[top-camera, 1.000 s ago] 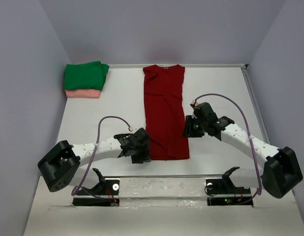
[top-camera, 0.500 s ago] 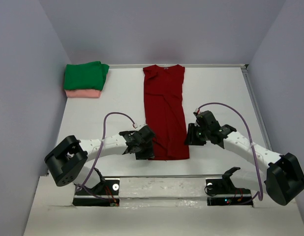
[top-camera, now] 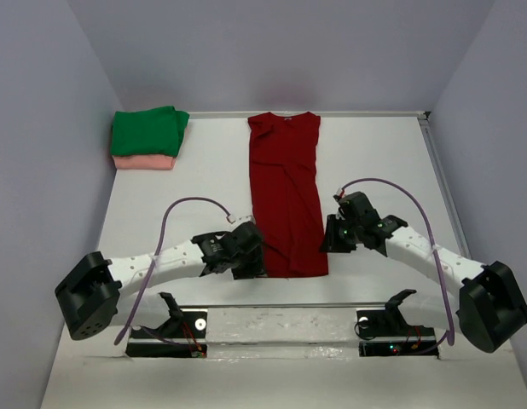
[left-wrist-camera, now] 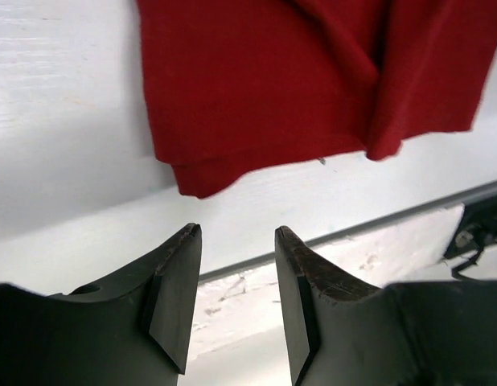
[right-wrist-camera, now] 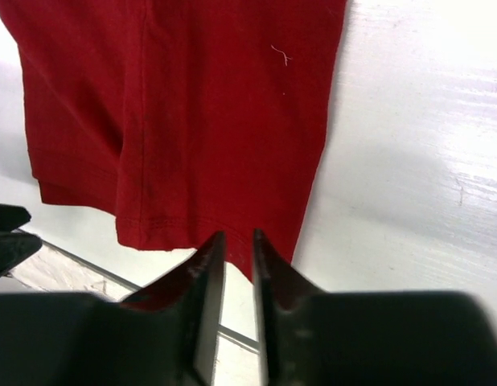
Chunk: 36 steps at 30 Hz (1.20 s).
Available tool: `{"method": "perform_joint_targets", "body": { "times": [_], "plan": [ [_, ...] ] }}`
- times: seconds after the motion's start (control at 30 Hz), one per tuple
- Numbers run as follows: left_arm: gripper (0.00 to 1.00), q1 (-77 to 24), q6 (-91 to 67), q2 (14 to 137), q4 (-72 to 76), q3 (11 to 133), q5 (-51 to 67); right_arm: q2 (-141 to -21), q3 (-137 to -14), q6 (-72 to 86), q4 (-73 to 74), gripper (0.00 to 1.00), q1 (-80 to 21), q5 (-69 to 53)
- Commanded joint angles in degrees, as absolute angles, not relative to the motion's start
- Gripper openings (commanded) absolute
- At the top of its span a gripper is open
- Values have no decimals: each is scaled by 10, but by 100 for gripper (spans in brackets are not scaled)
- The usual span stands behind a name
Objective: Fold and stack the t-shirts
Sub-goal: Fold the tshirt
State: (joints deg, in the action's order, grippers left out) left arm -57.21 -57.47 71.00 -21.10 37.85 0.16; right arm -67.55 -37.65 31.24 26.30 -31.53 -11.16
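Dark red t-shirt (top-camera: 285,192), a long folded strip mid-frame; both arms stretch low to its bottom corners, left pincer (left-wrist-camera: 237,231) wide, right pincer (right-wrist-camera: 238,236) narrow at the hem.

Shirt stack (top-camera: 148,141) left of flat shirt (top-camera: 286,196)

The dark red t-shirt (left-wrist-camera: 297,80) is recorded lying flat on the white table (left-wrist-camera: 63,121), with a doubled-over lower corner turned toward the camera. The left gripper (left-wrist-camera: 236,235) is positioned just short of that corner, jaws parted, with bare table seen between them. The fingers (left-wrist-camera: 172,297) are observed clear of the cloth.
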Motion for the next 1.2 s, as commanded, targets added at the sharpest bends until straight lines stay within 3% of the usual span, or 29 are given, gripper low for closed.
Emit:
{"method": "perform_joint_targets", "body": {
  "times": [0.0, 0.03, 0.13, 0.17, 0.2, 0.27, 0.37, 0.73, 1.17],
  "plan": [
    [51, -590, -596, 660, -227, 369, -23, -686, -397, 297, 224, 16, -318, -134],
    [51, -591, -597, 649, -228, 370, -29, -692, -403, 294, 224, 6, -318, -137],
    [51, -592, -602, 643, -245, 374, -55, -708, -414, 298, 227, 1, -318, -130],
    [51, -591, -599, 649, -250, 378, -61, -712, -415, 301, 227, 5, -318, -130],
    [53, -591, -594, 663, -259, 382, -69, -710, -412, 308, 228, 23, -318, -129],
    [54, -591, -594, 682, -272, 385, -76, -705, -409, 314, 228, 36, -318, -128],
    [57, -591, -593, 726, -273, 381, -74, -687, -396, 327, 232, 45, -323, -122],
    [59, -570, -555, 808, -225, 389, -88, -624, -367, 340, 267, 47, -323, -108],
    [59, -571, -563, 682, -264, 403, -50, -635, -379, 334, 270, 47, -323, -105]
  ]
}}
